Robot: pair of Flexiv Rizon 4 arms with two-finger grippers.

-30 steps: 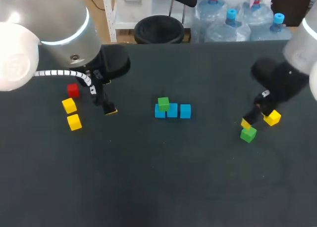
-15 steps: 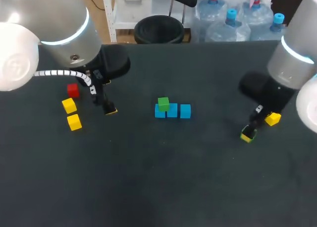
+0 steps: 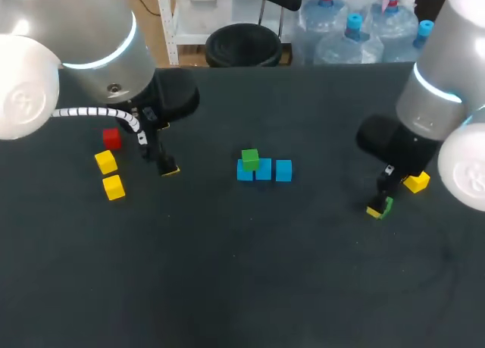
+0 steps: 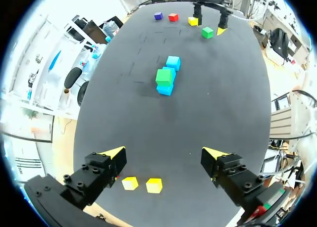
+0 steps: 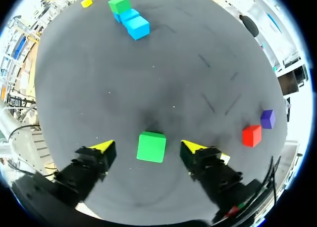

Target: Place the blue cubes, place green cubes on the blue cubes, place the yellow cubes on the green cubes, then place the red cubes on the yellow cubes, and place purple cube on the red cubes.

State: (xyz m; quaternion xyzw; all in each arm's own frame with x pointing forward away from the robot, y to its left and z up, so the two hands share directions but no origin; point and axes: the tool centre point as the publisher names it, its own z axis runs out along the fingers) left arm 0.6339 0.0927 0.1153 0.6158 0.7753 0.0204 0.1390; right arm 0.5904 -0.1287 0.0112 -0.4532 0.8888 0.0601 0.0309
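Right claw (image 5: 147,147) straddles a green cube (image 5: 151,147), wide open, gripping nothing. Green-on-blue step; next close, lift, carry left to blue cubes (image 3: 273,170).

Green cube (image 3: 388,205) — mostly hidden overhead.

Table (image 3: 250,287): one, large, with a flat top in matte black. It takes up nearly the whole scene, from near to far.
Far edge (image 3: 303,64): straight, running left to right.
Surface: faintly mottled. A few short dark streaks (image 5: 233,104) lie on the right half, and similar thin dashes (image 4: 132,68) lie toward the far side of the middle.
Light: soft and even from above, with no glare and only weak, blurred shadows on the top.
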